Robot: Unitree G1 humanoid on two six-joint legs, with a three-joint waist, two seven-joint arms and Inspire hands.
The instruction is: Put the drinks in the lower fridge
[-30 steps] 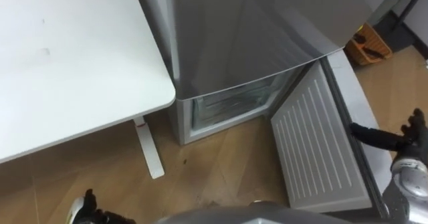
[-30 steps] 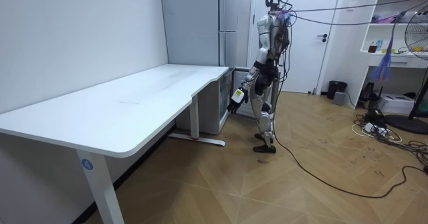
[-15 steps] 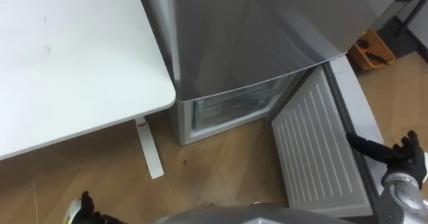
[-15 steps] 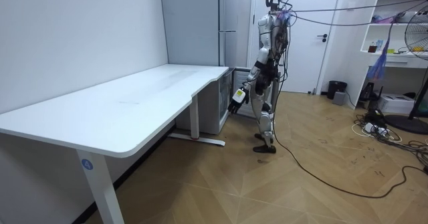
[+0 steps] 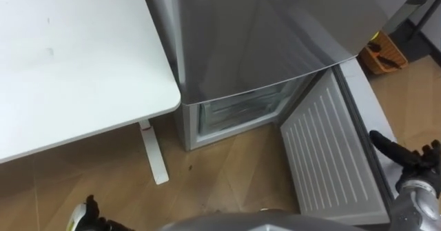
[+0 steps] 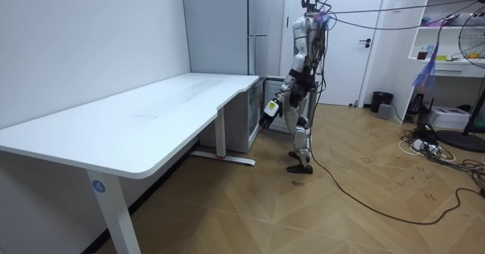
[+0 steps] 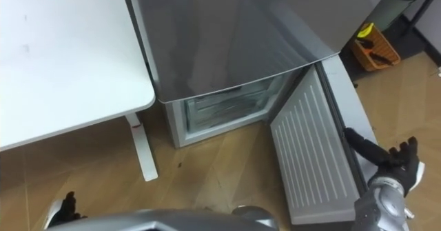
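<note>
Beside the open fridge door (image 5: 327,155), the right robot hand (image 5: 415,163) hovers with fingers spread.

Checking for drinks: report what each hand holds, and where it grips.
Right hand is open, holding nothing, beside the fridge door. Left hand: open, holding nothing.

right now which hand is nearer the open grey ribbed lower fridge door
Right. The right hand is beside the fridge door; the left hand hangs far off to its left.
</note>
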